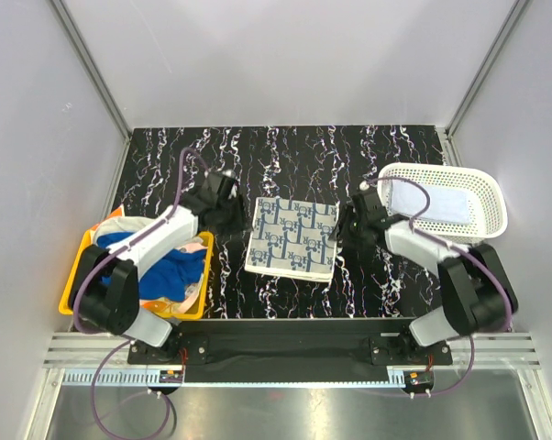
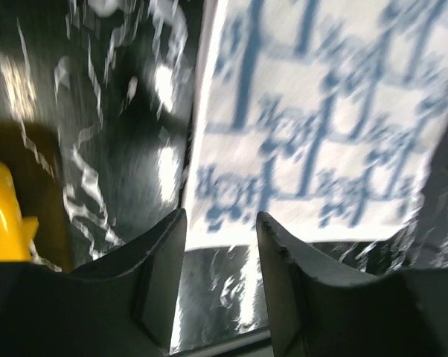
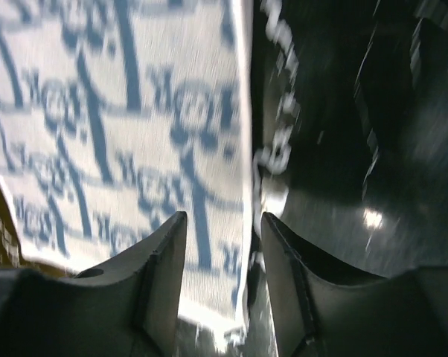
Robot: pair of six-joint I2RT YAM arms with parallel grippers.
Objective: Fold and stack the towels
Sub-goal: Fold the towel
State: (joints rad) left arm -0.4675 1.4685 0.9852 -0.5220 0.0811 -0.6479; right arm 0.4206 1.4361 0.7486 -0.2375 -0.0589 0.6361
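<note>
A yellow bin (image 1: 74, 275) at the left holds a blue towel (image 1: 171, 270) and other cloths. The left end effector (image 1: 232, 218), jaws apart and empty, is just beside the left edge of the patterned towel (image 1: 292, 236), which lies folded flat mid-surface (image 1: 368, 156). The right end effector (image 1: 347, 225), jaws likewise parted, is at the towel's right edge. Farther right, a basket (image 1: 491, 206) holds a pale towel (image 1: 432, 202).

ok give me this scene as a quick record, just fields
table: blue-patterned towel folded flat at centre
left gripper: open, beside that towel's left edge
right gripper: open, beside its right edge
yellow bin: loose towels, royal blue towel on top
white basket: one pale folded towel
</note>
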